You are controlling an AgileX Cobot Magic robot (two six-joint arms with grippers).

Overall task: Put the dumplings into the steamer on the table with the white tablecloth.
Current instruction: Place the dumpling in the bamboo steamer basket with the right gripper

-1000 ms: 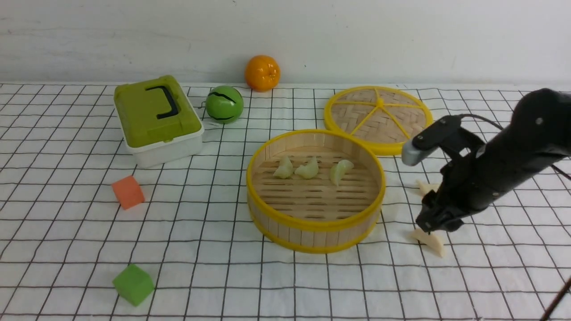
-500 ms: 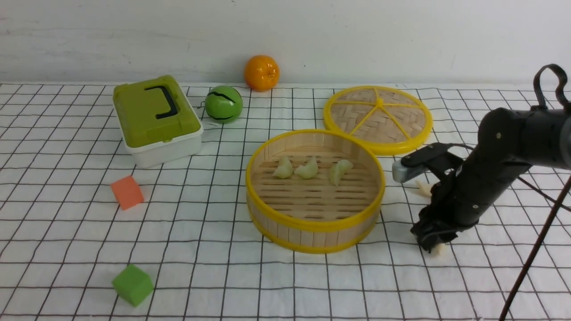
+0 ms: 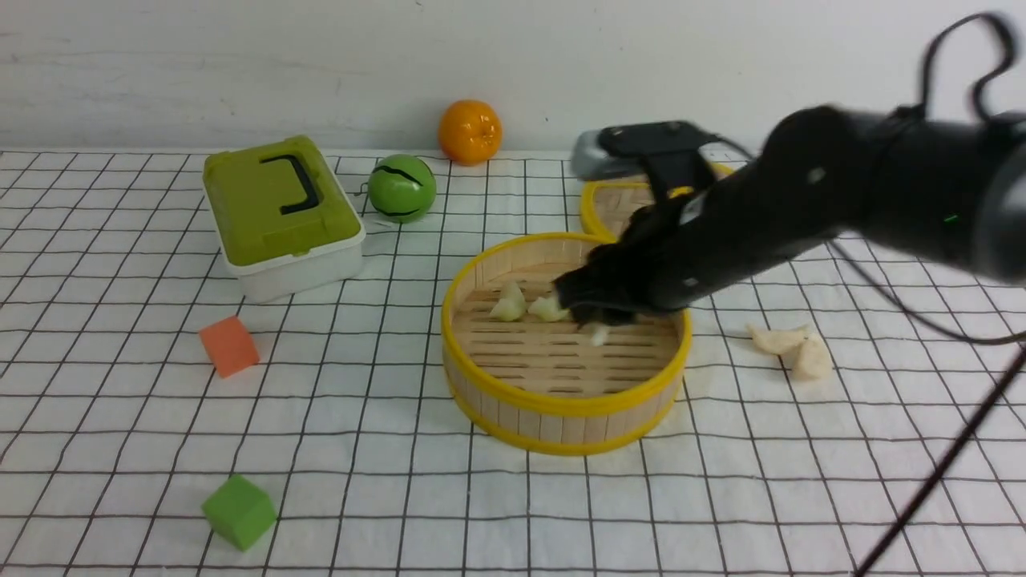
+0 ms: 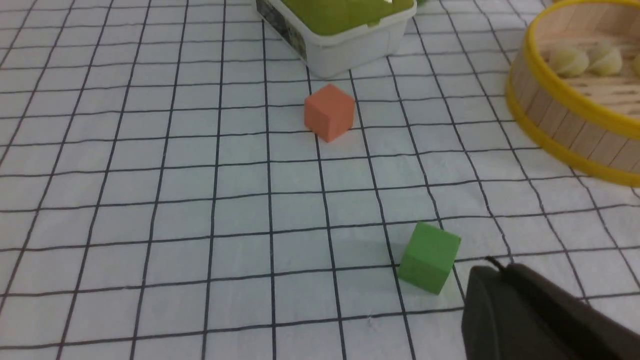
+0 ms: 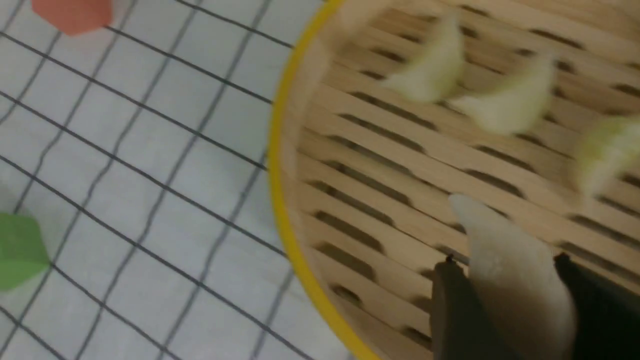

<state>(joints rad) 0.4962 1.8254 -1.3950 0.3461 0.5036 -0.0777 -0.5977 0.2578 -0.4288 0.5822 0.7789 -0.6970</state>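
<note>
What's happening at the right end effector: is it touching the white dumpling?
Touching. The right wrist view shows the white dumpling pinched between the right end effector's two dark fingers, no gap either side, above the steamer floor.

Six dumplings (image 3: pixel 510 303), one steamer (image 3: pixel 561 405), one lid (image 3: pixel 613 212), two cubes (image 3: pixel 229 344), one box (image 3: pixel 280 208), one orange (image 3: pixel 470 131), one green ball (image 3: pixel 402 187)

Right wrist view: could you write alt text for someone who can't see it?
The right tool pinches a cream-white dumpling over the steamer's slatted floor, where three blurred pale green dumplings lie. Outside the steamer, white grid tablecloth shows, with an orange cube and a green cube at the picture's edges.
</note>
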